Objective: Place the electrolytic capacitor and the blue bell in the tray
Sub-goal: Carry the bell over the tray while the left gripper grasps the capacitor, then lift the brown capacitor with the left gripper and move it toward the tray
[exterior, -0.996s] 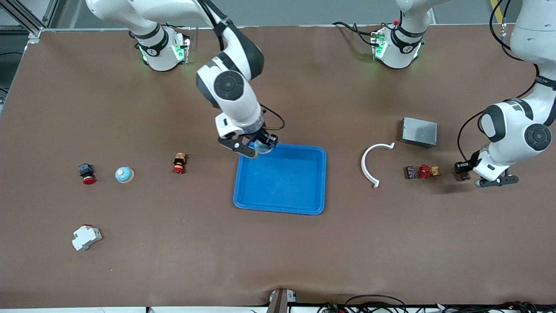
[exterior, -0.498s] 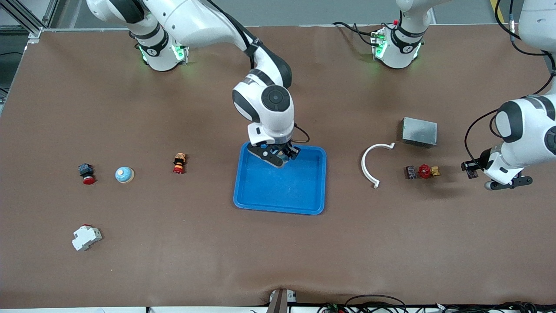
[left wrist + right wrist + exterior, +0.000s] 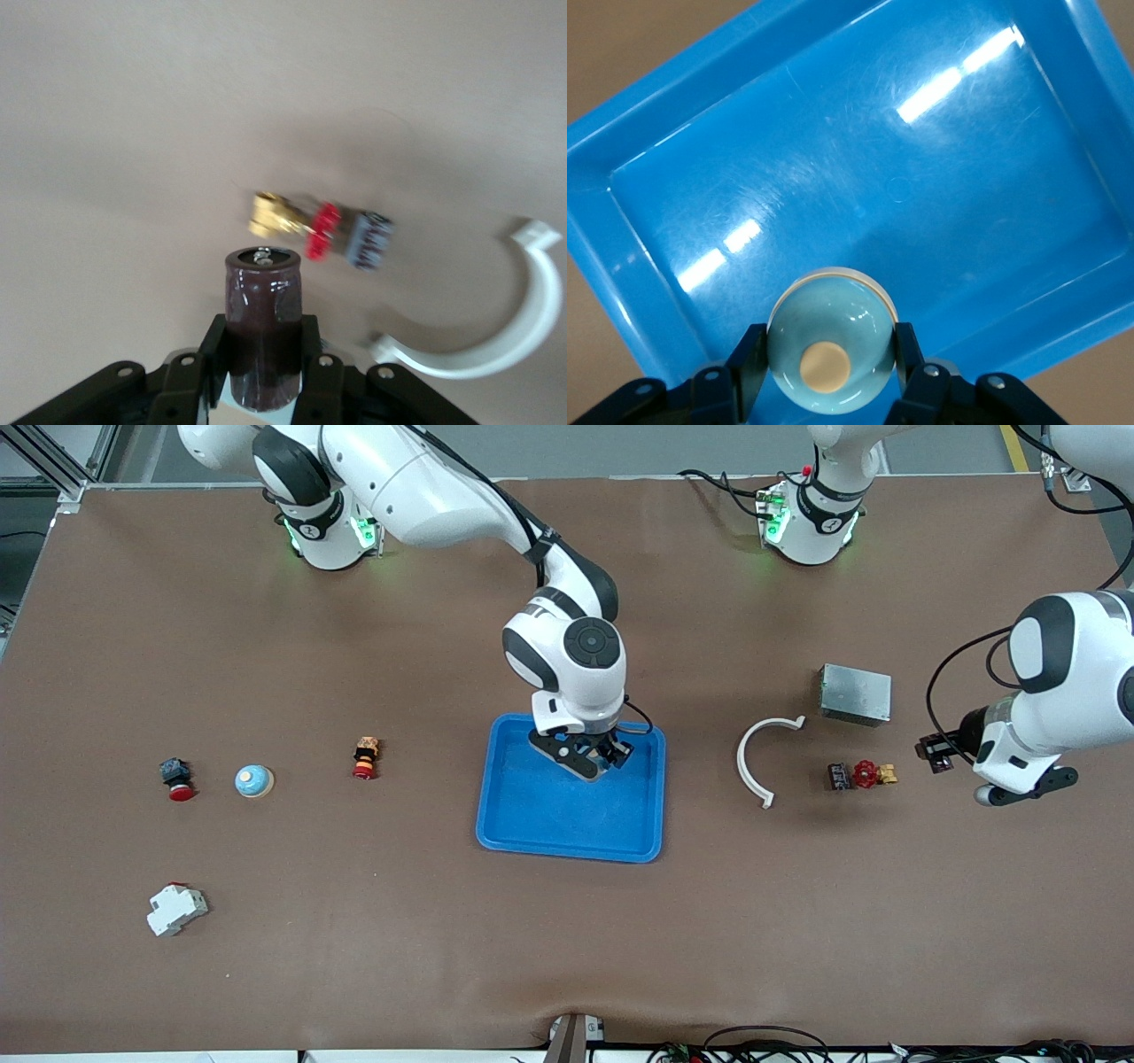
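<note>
Front view: brown worktop [image 3: 567, 957] with faint creases along the camera edge, cables trailing there, grey floor above the arm bases. Blue tray [image 3: 549, 824] at mid-worktop, right gripper [image 3: 592, 760] low over its part nearest the bases. Toward the right arm's end: second pale-blue bell [image 3: 254, 781] between a red-capped button [image 3: 177, 779] and an orange-and-red part [image 3: 365, 757]; white breaker [image 3: 176, 909] nearer the camera. Toward the left arm's end: white curved clip [image 3: 758, 758], grey metal box [image 3: 855, 693], and a brass-and-red valve [image 3: 863, 774] just beside the clip. Left gripper [image 3: 944, 746] aloft over bare worktop past the valve.

Left wrist view: jaws pinching a dark-brown electrolytic capacitor [image 3: 262, 326], upright, silver terminal on top; valve and clip blurred on the tan surface below.

Right wrist view: jaws pinching the blue bell [image 3: 830, 340] by its sides, cream button facing the camera, over the glossy tray floor, light streaks reflected across it.
</note>
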{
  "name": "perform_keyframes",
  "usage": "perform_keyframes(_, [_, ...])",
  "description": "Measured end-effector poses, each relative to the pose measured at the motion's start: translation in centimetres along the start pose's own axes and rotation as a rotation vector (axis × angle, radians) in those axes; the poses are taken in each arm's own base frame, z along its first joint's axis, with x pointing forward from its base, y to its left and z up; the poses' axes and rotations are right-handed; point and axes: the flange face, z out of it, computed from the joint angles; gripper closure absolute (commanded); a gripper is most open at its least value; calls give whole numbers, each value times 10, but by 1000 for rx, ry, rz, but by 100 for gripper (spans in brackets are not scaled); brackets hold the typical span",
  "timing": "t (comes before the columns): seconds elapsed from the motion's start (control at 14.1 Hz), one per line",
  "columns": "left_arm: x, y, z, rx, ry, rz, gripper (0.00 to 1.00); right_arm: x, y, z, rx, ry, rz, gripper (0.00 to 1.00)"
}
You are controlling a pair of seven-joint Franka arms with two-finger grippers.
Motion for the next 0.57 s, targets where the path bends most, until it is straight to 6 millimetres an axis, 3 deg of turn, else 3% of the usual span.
perform_keyframes(0.28, [-29, 76, -35, -12, -29, -57, 100, -2, -4, 14, -2, 6, 31, 100])
perform_keyframes(0.57, [-56, 151, -33, -66, -49, -113, 100, -13, -6, 31, -13, 28, 63, 100])
